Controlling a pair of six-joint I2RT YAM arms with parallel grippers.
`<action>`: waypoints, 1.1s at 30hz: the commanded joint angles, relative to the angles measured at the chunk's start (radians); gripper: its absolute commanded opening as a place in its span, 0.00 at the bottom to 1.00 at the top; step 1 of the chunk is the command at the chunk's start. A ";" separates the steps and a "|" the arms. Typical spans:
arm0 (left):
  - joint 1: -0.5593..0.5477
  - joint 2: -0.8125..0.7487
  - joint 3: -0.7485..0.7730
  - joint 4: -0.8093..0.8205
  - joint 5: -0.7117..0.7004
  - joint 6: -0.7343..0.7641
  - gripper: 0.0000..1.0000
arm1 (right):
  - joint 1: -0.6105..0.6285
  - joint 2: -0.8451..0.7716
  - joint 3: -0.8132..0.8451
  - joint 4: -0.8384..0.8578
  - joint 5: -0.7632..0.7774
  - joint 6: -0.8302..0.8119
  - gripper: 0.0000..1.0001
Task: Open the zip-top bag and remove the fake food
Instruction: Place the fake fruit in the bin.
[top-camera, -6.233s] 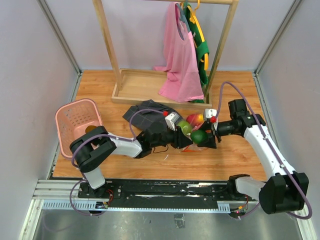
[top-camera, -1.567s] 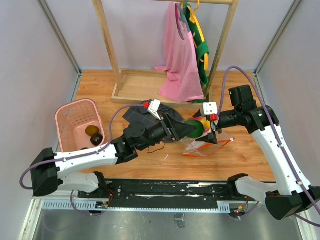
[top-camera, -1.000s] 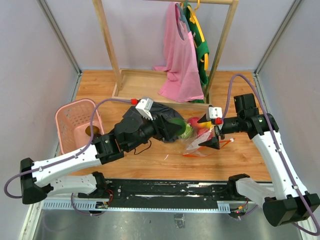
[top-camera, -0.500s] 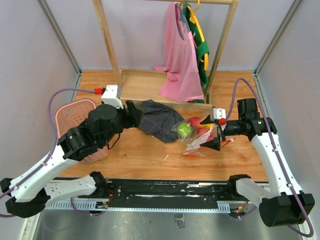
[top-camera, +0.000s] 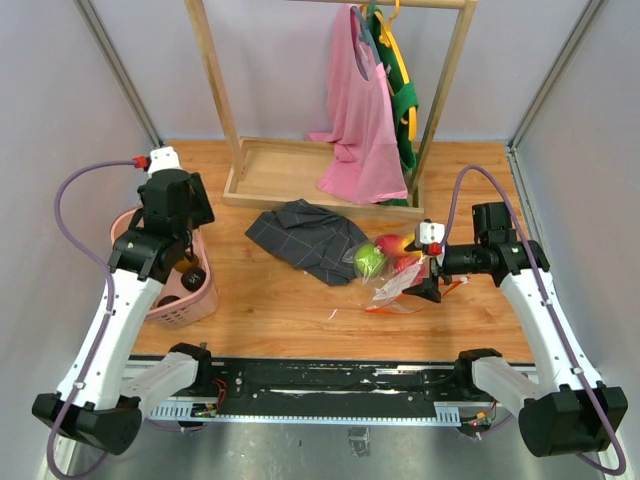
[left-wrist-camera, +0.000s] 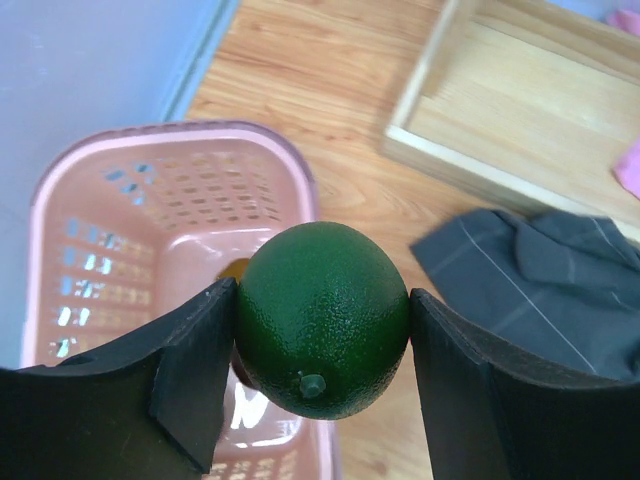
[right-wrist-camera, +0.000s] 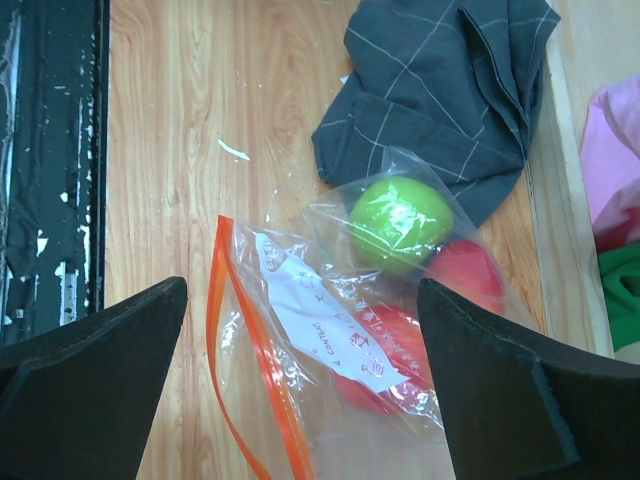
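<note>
Currently grips glossy, probably slippery dark green fake food (left-wrist-camera: 320, 310) in left claw (left-wrist-camera: 322, 380) above pink basket (left-wrist-camera: 170, 130). Holds right claw (right-wrist-camera: 300, 300) splayed over flimsy zip-top bag (right-wrist-camera: 330, 340) on desk (right-wrist-camera: 170, 150); pinch by orange strip (right-wrist-camera: 228, 240).

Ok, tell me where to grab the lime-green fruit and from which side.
Grip the lime-green fruit across its round middle, reaching in through the bag's mouth at the orange zip strip, from the side nearest the arm bases. It lies at the bag's far end by the cloth, under clear film, so coming from above would probably pinch plastic.
</note>
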 joint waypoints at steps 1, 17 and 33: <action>0.147 -0.007 -0.040 0.082 0.078 0.061 0.00 | -0.011 -0.014 -0.021 0.034 0.064 0.010 0.99; 0.459 0.098 -0.298 0.325 0.213 -0.012 0.00 | 0.019 -0.016 -0.031 0.047 0.125 0.014 0.99; 0.547 0.261 -0.387 0.423 0.222 -0.124 0.26 | 0.026 -0.015 -0.037 0.052 0.142 0.013 0.98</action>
